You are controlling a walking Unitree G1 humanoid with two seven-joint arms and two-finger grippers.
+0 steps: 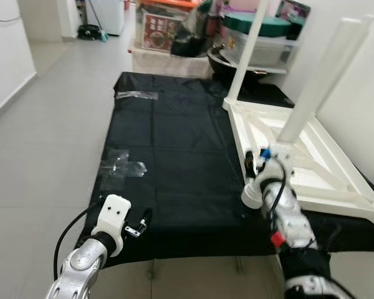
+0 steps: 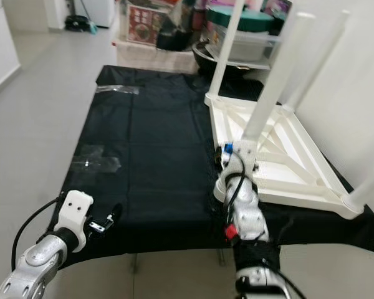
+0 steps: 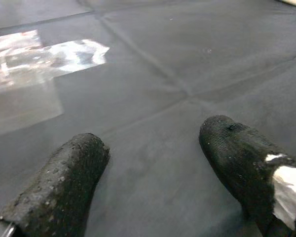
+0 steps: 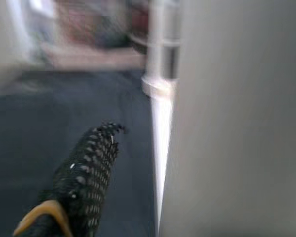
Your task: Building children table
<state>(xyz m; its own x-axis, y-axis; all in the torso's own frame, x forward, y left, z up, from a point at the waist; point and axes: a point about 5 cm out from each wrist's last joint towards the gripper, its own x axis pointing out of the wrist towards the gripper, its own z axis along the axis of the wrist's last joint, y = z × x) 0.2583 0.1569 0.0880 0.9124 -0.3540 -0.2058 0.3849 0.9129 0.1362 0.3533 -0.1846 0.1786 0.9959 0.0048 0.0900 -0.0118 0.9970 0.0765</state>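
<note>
You are looking at the white children's table (image 1: 311,168) lying upside down on the black sheet (image 1: 174,162), with at least three legs already standing up from its underside: the near leg (image 1: 318,87) right by your right fingers, a far leg (image 1: 249,50) beyond them, and another at the near right corner in the right eye view. So most of the build is looking done; what is left, as far as you can judge, is seating or tightening this near leg, any fourth leg, and turning the table upright. Your right gripper (image 1: 257,163) is sitting at the base of the near leg, with one black finger (image 4: 89,173) just beside the white post; whether the fingers are clamping it you cannot tell. Your left gripper (image 3: 153,182) is down at the bare sheet, well apart from the table, its fingers spread and holding nothing, with a taped patch (image 3: 44,54) ahead of them
</note>
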